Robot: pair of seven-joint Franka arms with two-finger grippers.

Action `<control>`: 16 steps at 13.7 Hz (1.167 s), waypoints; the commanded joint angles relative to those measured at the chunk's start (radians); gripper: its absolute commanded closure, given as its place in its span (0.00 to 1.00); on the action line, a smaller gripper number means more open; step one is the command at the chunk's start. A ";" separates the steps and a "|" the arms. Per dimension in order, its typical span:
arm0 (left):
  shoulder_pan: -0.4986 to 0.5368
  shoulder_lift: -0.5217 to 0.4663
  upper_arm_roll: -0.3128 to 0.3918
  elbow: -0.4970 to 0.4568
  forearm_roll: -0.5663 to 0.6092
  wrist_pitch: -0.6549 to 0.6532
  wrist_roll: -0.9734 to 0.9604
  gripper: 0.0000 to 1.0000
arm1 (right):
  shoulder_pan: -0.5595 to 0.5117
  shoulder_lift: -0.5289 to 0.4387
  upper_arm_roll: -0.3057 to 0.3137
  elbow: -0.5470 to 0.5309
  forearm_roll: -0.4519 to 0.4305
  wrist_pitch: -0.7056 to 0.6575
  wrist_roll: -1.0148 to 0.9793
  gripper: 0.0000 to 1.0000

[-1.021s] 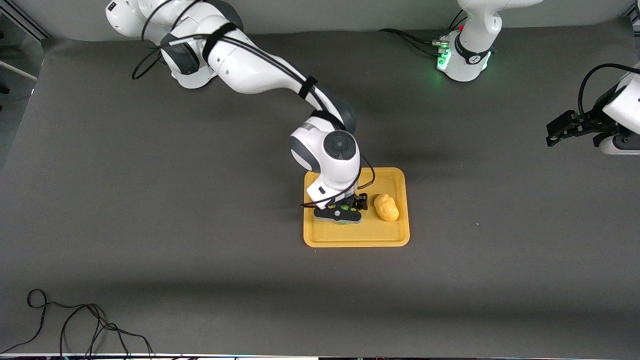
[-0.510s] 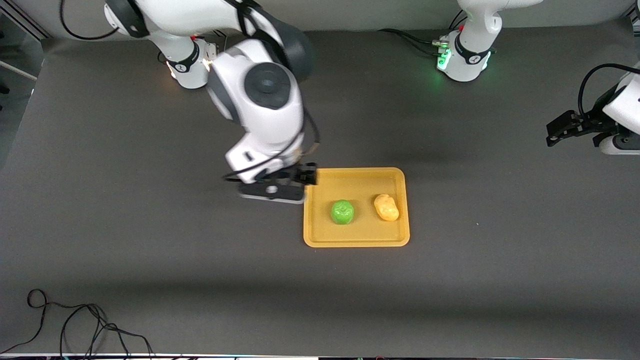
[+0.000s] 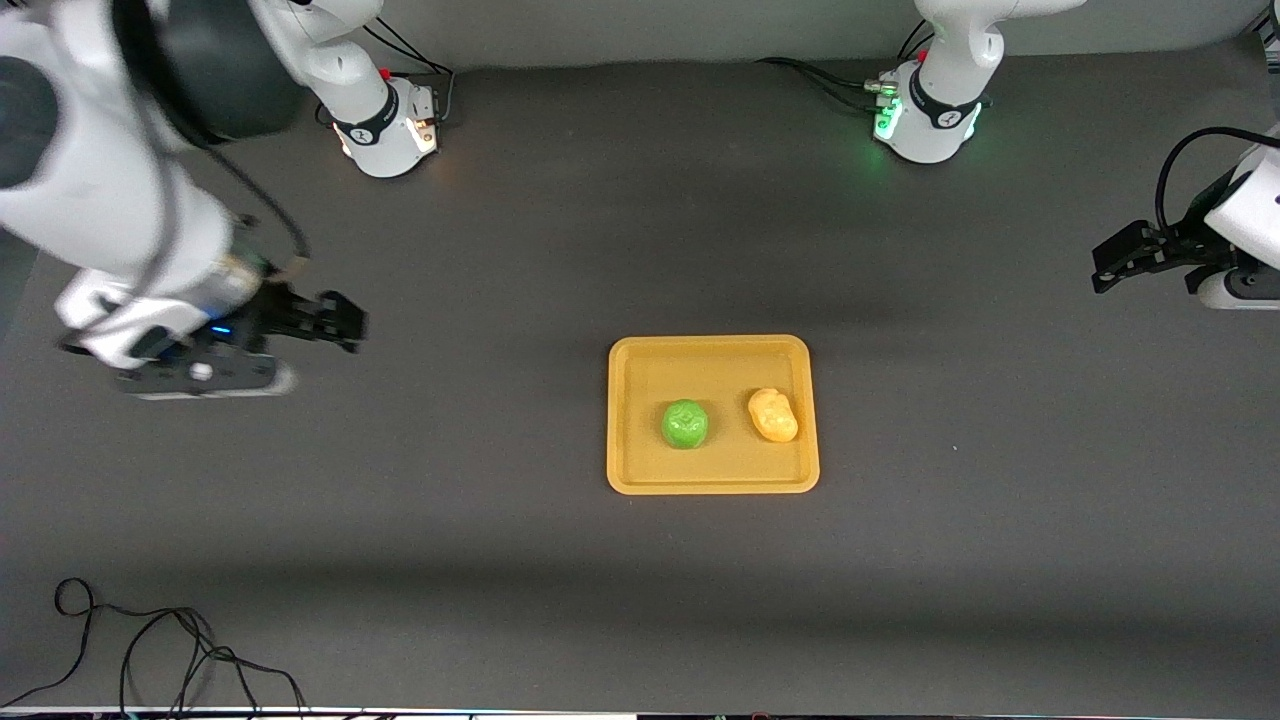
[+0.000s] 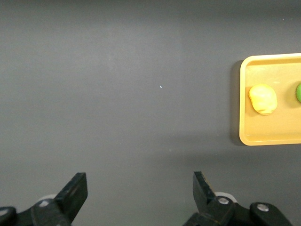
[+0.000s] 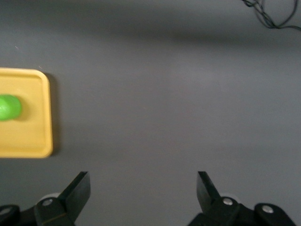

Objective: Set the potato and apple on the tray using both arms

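Note:
The orange-yellow tray [image 3: 712, 470] lies mid-table. On it sit the green apple [image 3: 685, 424] and, beside it toward the left arm's end, the yellow potato [image 3: 773, 415]. My right gripper [image 3: 340, 320] is open and empty, up over bare table toward the right arm's end, well away from the tray. My left gripper [image 3: 1105, 270] is open and empty at the left arm's end, waiting. The left wrist view shows the tray [image 4: 249, 136], potato [image 4: 262, 99] and an edge of the apple [image 4: 298, 92]. The right wrist view shows the tray [image 5: 42, 141] and apple [image 5: 9, 107].
A black cable [image 3: 150, 650] lies coiled on the table near the front camera at the right arm's end; it also shows in the right wrist view [image 5: 273, 14]. The two arm bases [image 3: 385, 125] [image 3: 925, 115] stand along the table's top edge.
My right gripper let go of the apple on the tray, rose and swung away toward the right arm's end. The apple now rests uncovered. The left arm has not moved.

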 commanded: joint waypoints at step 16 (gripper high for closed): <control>-0.002 0.006 0.022 0.026 0.009 -0.059 0.013 0.00 | -0.278 -0.233 0.006 -0.321 0.034 0.099 -0.229 0.00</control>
